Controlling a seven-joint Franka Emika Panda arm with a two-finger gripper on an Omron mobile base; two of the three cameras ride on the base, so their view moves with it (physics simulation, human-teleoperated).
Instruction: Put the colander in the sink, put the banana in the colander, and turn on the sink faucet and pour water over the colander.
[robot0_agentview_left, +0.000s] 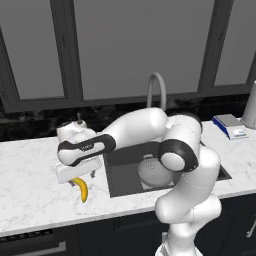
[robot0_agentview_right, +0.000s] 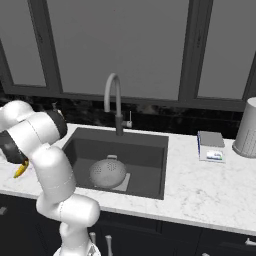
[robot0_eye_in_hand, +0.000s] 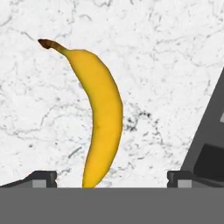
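Dark tips of our tool (robot0_eye_in_hand: 111, 178) stand wide apart, empty, straddling the banana (robot0_eye_in_hand: 101, 118) lying on the white marble table (robot0_eye_in_hand: 166, 57) left of the sink (robot0_agentview_right: 145, 150). Risk: closing off-centre on the curve could roll it away. Right base view shows the colander (robot0_agentview_right: 107, 173) in the basin; hand view shows banana alignment

Left base view behind the arm, looking forward and down over the worktop (robot0_agentview_left: 30, 200), right base view likewise from the other side, both sharing the sink (robot0_agentview_right: 150, 155) and faucet (robot0_agentview_right: 114, 100), hand view close above the banana (robot0_eye_in_hand: 103, 113), facing straight down
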